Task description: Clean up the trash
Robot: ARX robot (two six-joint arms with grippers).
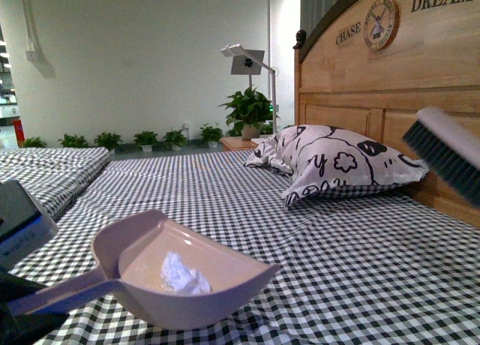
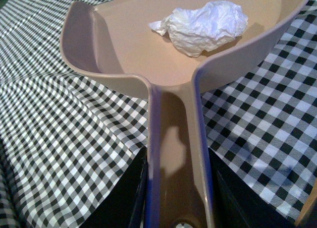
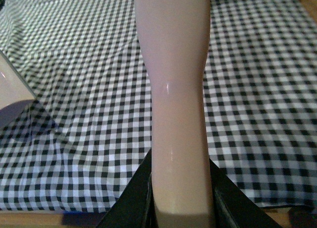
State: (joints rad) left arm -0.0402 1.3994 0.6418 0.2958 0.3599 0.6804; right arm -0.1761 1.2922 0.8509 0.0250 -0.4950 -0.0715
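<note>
The left claw is clamped on the handle of the pale pink dustpan, its two dark fingers pressing the handle from either side; ahead of it the handle widens into the pan, which hangs just above the black-and-white checked bedsheet. The trash, a crumpled white wad of thin wrapping, lies inside the pan, straight out from the left claw and past the end of the handle, resting on the pan's floor toward the side wall away from the raised back corner. The right claw is closed around the pale handle of the brush, one dark finger on each side; in the front view the brush head with its dark bristles is held up in the air well away from the dustpan, over the bed's far right side and close to the wooden headboard. The headboard carries the words "CHASE" and "DREAM" on either side of a round clock-like emblem. A white pillow with black doodle print leans against the headboard to the left of the brush in the front view. Between the two claws the bedsheet lies open and flat. Under the right claw the wooden edge of the bed shows beside the sheet.
</note>
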